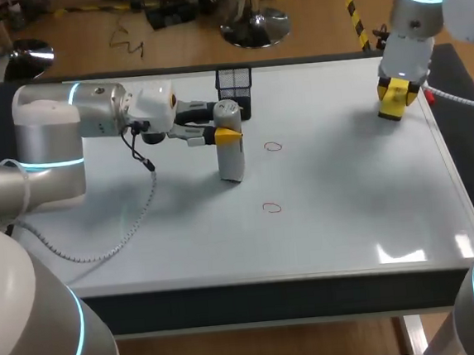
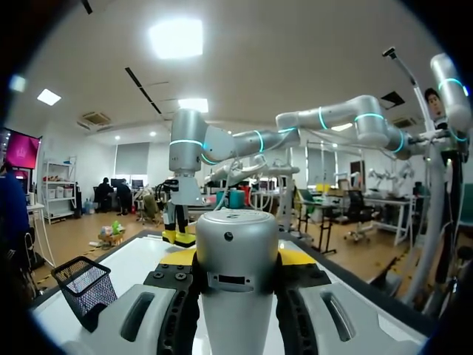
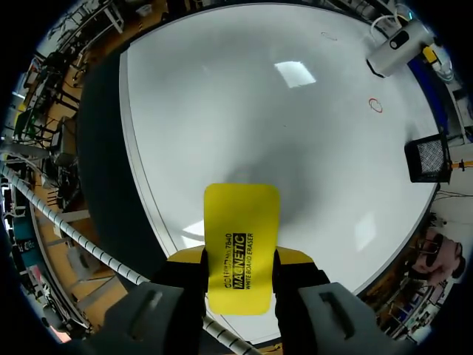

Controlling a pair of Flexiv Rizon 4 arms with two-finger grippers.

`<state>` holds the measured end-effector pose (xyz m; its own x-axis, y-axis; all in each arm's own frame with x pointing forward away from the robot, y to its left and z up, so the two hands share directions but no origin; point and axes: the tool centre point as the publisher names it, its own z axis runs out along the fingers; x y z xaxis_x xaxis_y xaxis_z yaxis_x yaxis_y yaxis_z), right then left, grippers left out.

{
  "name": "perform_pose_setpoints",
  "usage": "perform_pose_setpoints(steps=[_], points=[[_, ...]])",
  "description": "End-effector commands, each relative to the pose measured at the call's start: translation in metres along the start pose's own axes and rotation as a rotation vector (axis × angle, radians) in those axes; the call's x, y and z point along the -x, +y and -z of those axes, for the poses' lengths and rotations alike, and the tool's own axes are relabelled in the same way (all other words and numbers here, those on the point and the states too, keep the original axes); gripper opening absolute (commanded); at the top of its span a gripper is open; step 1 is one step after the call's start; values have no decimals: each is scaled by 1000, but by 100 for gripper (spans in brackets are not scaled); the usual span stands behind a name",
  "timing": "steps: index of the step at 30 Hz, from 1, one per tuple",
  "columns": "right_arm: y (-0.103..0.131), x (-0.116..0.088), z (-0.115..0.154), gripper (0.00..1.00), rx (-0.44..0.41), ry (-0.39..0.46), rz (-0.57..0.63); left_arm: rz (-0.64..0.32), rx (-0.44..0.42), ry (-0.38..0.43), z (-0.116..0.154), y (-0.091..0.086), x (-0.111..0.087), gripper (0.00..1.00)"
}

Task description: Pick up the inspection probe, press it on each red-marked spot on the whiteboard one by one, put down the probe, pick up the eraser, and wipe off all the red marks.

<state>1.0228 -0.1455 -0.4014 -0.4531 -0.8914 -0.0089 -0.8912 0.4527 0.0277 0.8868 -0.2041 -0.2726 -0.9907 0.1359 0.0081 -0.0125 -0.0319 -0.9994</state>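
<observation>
Left gripper (image 1: 227, 134) clamps the upright inspection probe (image 1: 231, 165) on the whiteboard (image 1: 348, 217), red marks (image 1: 272, 147) at its three and five o'clock. Right gripper (image 3: 240, 260) pinches the yellow eraser (image 3: 242, 214).

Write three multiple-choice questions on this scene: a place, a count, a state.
1. Where is the black basket?
A. At the far edge of the board, behind the probe
B. At the near edge
C. In the middle

2. How many red marks show on the board?
A. One
B. Two
C. Four

3. What is the right hand doing?
A. Open and empty
B. Gripping the yellow eraser
C. Gripping the probe

Answers:
1 A: it stands by the far rim, beyond the probe.
2 B: one beside the probe, one nearer the camera.
3 B: its fingers clamp the eraser's sides.
</observation>
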Motion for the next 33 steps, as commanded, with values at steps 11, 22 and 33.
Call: perform_pose_setpoints(steps=[11,22,33], points=[[-1,0,1,0,0,4,2,-1,10,-4,0,2,-2,0],[-1,0,1,0,0,4,2,-8,15,-6,-3,-1,-3,0],[-1,0,1,0,0,4,2,-14,31,-121,15,-19,-20,0]])
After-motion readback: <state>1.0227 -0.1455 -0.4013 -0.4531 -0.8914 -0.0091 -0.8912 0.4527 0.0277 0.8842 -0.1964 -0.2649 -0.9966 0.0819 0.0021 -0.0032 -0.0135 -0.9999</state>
